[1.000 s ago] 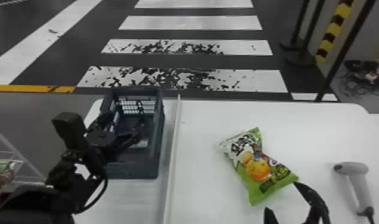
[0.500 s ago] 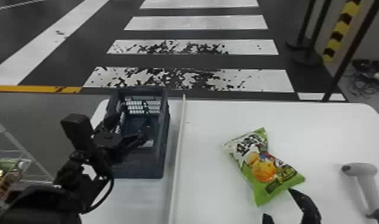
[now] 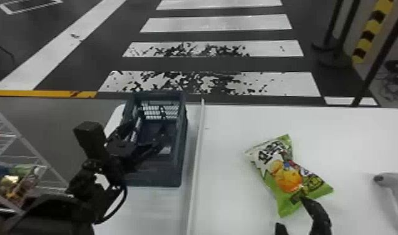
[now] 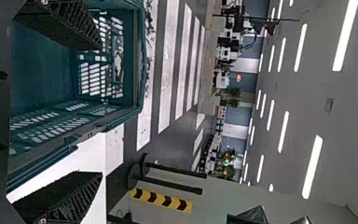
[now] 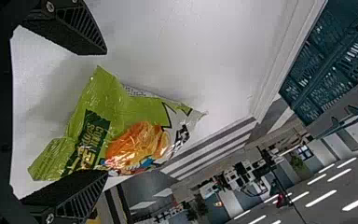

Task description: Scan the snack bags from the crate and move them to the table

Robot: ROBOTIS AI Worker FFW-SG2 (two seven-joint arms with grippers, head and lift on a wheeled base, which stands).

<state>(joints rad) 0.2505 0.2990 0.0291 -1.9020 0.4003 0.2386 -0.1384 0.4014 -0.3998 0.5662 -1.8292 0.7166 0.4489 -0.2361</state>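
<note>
The crate [image 3: 153, 178] is dark blue-green rigid plastic, a deep open box with lattice-cut walls, sitting on the smooth white table [image 3: 236, 200]. The left gripper [image 3: 151, 128] is over the crate's inside, its two ribbed black fingers spread apart and holding nothing. To the right of the crate lies the snack bag [image 3: 287, 179], a puffy, creased pouch of glossy green and white film with crimped ends and orange artwork. The right gripper [image 3: 289, 213] is at the bag's near end, to the right of the crate, its fingers parted and unclenched; one overlaps the film, though I cannot tell whether it touches. A slim, straight white strip [image 3: 196, 162] runs just beside the crate, standing between it and the bag. Farther right of the crate lies a grey, gun-shaped scanner [image 3: 392, 184]. Left of the crate is a white wire rack [image 3: 28, 148] with colourful, shiny packets [image 3: 13, 184].
</note>
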